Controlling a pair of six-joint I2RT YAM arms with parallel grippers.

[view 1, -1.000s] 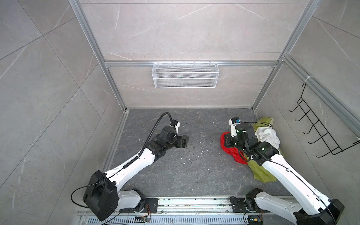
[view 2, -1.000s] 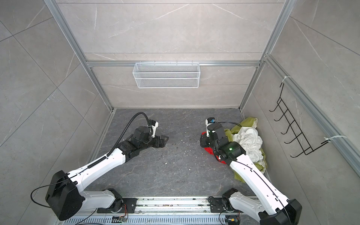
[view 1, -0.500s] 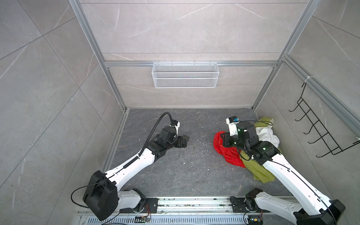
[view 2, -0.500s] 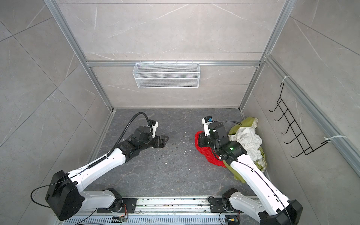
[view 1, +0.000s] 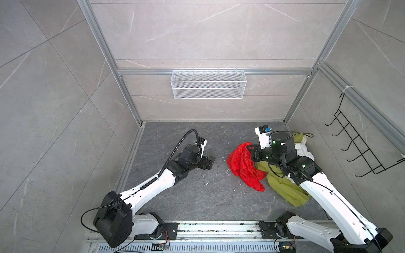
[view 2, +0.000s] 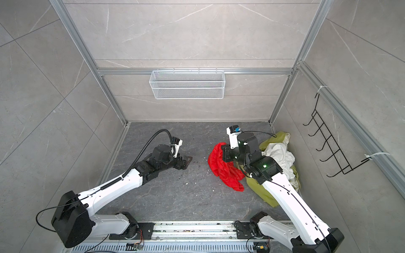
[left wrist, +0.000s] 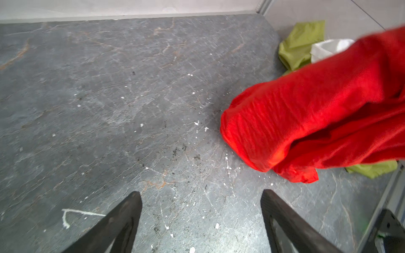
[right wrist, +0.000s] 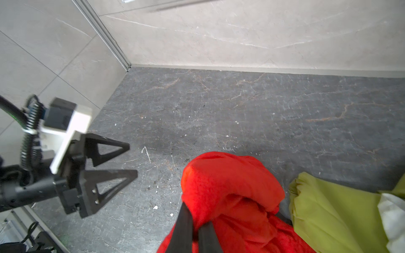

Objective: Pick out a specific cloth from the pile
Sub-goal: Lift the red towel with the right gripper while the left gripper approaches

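Note:
The bright red cloth [view 1: 242,167] [view 2: 221,165] hangs in a bunch from my right gripper [view 1: 250,151] [view 2: 224,153], its lower end trailing on the dark floor just left of the pile. In the right wrist view my right gripper [right wrist: 195,215] is shut on a fold of the red cloth [right wrist: 230,184]. The pile, an olive-green cloth [view 1: 285,189] [right wrist: 328,208] and a white cloth [view 1: 305,151], lies under the right arm by the right wall. My left gripper [view 1: 212,162] [left wrist: 201,193] is open and empty, low over bare floor, a short gap left of the red cloth [left wrist: 306,122].
A white wire basket [view 1: 208,87] hangs on the back wall. A black hook rack [view 1: 355,153] is mounted on the right wall. The arms' base rail [view 1: 208,227] runs along the front edge. White crumbs dot the floor [view 1: 197,197].
My right gripper has moved left and up, pulling the red cloth out of the pile toward the middle of the floor. The left arm has barely moved.

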